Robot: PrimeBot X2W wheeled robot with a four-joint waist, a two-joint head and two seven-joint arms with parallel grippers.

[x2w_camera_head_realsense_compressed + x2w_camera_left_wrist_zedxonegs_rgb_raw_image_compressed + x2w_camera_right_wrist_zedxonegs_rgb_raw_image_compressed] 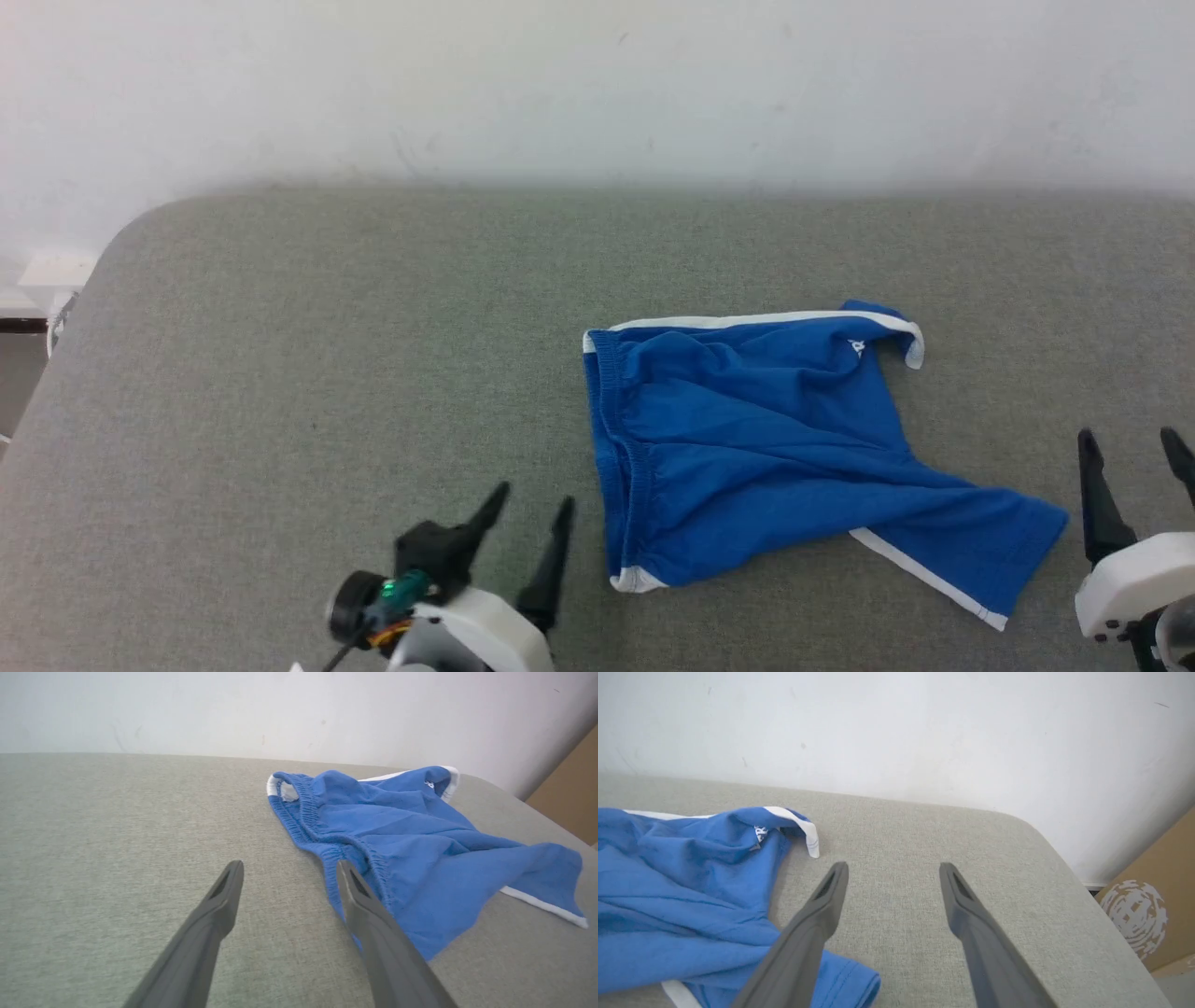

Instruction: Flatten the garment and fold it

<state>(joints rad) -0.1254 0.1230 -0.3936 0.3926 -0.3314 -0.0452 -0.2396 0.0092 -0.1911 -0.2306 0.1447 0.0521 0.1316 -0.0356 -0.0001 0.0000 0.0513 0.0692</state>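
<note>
— Where's the garment (747, 439)?
— Centre-right of head view, rumpled on grey padding (280, 373). My left gripper (535, 495) and right gripper (1125, 434) gape, empty.
— Handling?
— Soft, limp, I judge; I'd pinch the waistband (611, 439).

Small white logo (760, 833) near a leg hem of the blue shorts (747, 448), too creased and tiny to read, pale round print (1134, 914) on a brown cardboard box (1169, 858), no letters legible

Head view looks down on the tabletop (280, 327); both wrist views skim low toward the wall (280, 709), sharing the garment (747, 439).
</note>
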